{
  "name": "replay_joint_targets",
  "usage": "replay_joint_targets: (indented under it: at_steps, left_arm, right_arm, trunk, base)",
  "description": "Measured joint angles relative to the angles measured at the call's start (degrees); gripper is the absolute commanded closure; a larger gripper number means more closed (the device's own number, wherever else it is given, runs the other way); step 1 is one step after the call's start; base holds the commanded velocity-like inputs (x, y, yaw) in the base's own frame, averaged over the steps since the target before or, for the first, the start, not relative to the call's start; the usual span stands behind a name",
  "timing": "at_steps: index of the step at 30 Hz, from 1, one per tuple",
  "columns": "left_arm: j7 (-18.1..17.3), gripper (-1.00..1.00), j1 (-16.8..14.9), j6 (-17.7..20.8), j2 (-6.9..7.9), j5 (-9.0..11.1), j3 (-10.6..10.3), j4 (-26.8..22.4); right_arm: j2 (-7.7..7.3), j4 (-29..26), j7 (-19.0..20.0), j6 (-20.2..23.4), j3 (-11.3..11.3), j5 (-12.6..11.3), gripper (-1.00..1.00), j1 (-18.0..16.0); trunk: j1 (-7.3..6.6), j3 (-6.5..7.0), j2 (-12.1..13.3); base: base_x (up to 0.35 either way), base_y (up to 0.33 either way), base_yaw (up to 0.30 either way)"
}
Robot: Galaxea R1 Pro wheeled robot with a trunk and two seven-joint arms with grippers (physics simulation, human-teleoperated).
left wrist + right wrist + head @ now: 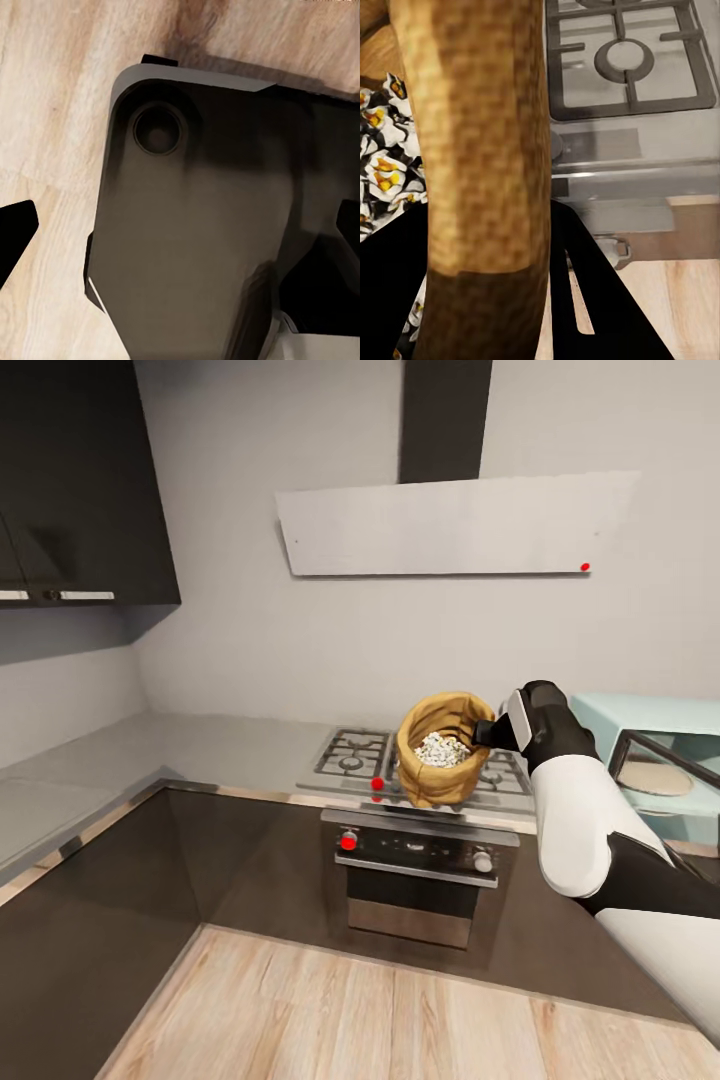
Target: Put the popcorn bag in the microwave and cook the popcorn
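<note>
Popcorn bag [443,751] rim pinched in right claw [488,732], above hob [352,752].

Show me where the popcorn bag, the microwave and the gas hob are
popcorn bag [440,785], head view, on the sack's front wall below the rolled rim.
microwave [600,712], head view, on the mint-blue top panel near its left corner.
gas hob [350,752], head view, on the left burner grate.

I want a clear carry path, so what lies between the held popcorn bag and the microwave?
In the head view, the right gripper and its forearm lie between the popcorn bag and the microwave; below them is the gas hob.
</note>
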Motion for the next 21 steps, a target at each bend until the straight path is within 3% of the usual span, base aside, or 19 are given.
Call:
replay_joint_targets:
  at_steps: [6, 21]
  left_arm:
    - [0.0, -1.0, 0.0, 0.0, -0.01, 0.0, 0.01, -0.01]
    - [0.0, -1.0, 0.0, 0.0, -0.03, 0.08, 0.15, -0.01]
  right_arm:
    - [0.0, -0.02, -0.02, 0.0, -0.01, -0.01, 1.0, 0.02]
    - [0.08, 0.0, -0.02, 0.0, 0.16, 0.31, 1.0, 0.05]
  trunk:
    - [0.01, 0.0, 0.0]
    - [0.04, 0.0, 0.0]
  base:
    - [-0.053, 0.0, -0.001]
    - [-0.337, 0.0, 0.0]
